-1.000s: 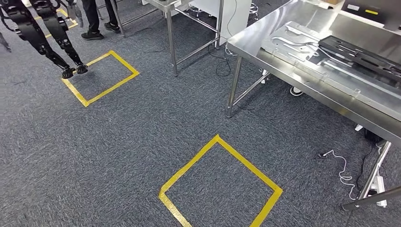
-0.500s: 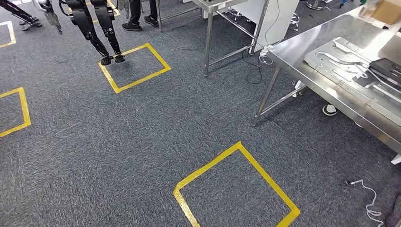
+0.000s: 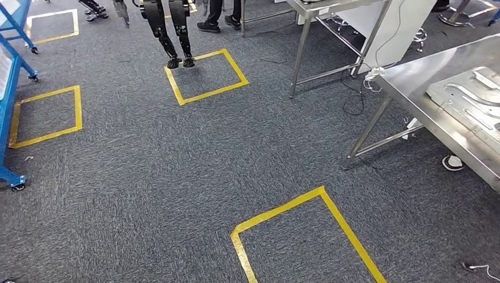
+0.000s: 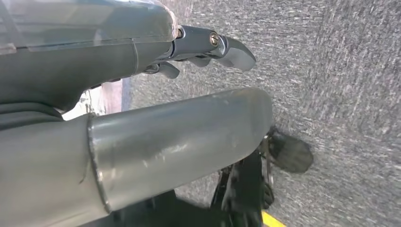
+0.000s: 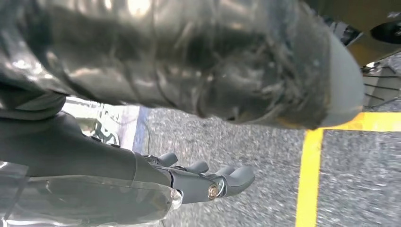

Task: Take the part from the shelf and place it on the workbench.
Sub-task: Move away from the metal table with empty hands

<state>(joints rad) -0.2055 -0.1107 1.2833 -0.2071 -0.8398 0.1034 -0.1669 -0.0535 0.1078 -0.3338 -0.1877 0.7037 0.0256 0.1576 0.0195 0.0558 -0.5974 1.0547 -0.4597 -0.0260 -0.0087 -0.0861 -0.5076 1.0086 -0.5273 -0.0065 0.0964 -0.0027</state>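
carpet (image 3: 147, 177) is filling most of the head view, dark grey and marked with yellow tape squares (image 3: 306, 236), which look like standing spots for the robots. the left robot hand (image 4: 208, 47) is hanging beside the robot's body, its fingers (image 4: 231, 49) lying nearly straight and apart with nothing in them, so it is reading as empty and open. the right robot hand (image 5: 203, 182) is hanging the same way, fingers stretched over the carpet just beside a yellow tape line (image 5: 309, 175), holding nothing. both arms are likely hanging low because nothing is being carried while walking.

the desk (image 3: 424, 100), a steel workbench, is standing well away from both robot hands, on the right-hand side ahead. a flat silver metal part (image 3: 471, 100) with curved cut-outs is lying on it, probably one already delivered. a blue shelf frame (image 3: 12, 88) on castors is showing far off on the left-hand side; the part to be fetched is not visible on it from here, so its exact place cannot be told.

farther ahead another humanoid's black legs (image 3: 171, 29) are standing at a tape square, with a person's shoes (image 3: 218, 25) near them and a second steel table frame (image 3: 330, 35) beyond. judging by the empty robot hands, the fetching step is not yet done.
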